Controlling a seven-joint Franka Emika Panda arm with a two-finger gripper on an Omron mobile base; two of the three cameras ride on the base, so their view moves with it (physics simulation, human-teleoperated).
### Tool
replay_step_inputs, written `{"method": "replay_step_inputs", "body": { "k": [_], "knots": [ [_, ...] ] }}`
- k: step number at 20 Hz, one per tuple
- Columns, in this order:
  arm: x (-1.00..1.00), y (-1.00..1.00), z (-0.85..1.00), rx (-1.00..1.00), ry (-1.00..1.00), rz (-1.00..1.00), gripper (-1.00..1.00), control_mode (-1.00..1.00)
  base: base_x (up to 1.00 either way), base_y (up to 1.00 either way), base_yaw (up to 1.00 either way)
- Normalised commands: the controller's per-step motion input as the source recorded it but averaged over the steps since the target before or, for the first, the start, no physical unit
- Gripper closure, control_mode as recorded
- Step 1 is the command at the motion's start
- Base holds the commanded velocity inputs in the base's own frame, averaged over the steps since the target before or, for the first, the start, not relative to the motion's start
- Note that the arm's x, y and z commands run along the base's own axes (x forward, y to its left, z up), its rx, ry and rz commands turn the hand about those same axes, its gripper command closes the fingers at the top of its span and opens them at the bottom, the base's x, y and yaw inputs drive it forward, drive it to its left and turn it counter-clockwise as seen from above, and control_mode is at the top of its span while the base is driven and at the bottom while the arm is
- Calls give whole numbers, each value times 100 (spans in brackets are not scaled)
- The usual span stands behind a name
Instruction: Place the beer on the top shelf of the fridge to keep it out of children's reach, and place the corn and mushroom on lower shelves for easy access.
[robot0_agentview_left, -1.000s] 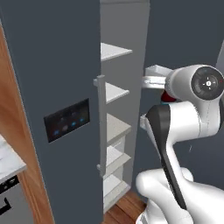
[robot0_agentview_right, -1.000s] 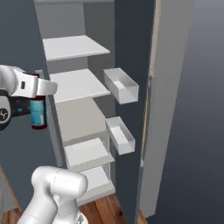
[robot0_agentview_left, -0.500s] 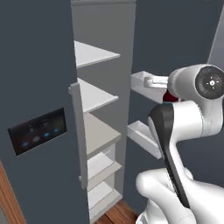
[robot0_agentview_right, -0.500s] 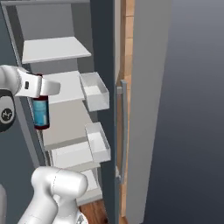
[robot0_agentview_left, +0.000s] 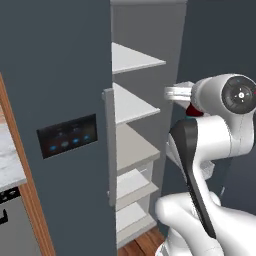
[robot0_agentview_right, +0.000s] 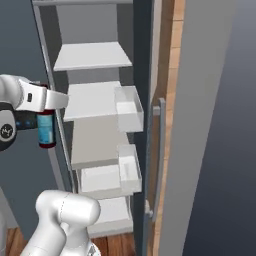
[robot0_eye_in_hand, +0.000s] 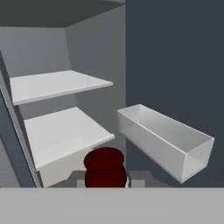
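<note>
Fridge (robot0_agentview_left: 60, 75): matt slate-grey outer panels; smooth, matt pale grey shelves, including the top shelf (robot0_agentview_right: 92, 55). Door bins (robot0_eye_in_hand: 168, 140): translucent, plastic-like walls. Beer (robot0_agentview_right: 46, 129): dark glossy glass with a blue label. Floor (robot0_agentview_left: 145, 245): reddish wood planks. Side panel (robot0_agentview_right: 172, 45): light wood grain.

Fridge (robot0_agentview_left: 60, 75) open; pale grey interior exposed. Top shelf (robot0_agentview_right: 92, 55) sits above the claw (robot0_agentview_right: 50, 100) and ahead of it; surface bare. Lower shelves (robot0_agentview_right: 90, 100) stack beneath: the first lies roughly level with the claw, just ahead of it, bare; those further down lie below the claw, and nothing shows on their visible parts. Two door bins (robot0_agentview_right: 129, 107) hang to the claw's right, apparently empty.
</note>
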Motion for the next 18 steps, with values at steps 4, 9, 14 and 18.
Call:
{"method": "replay_step_inputs", "body": {
  "k": [4, 9, 14, 18],
  "knots": [
    [0, 0, 0, 0, 0, 0, 100, 100, 47, -24, 28],
    [0, 0, 0, 0, 0, 0, 100, 100, 57, -27, 24],
    [0, 0, 0, 0, 0, 0, 100, 100, 57, -18, 23],
    [0, 0, 0, 0, 0, 0, 100, 100, 53, 0, 23]
  ]
}}
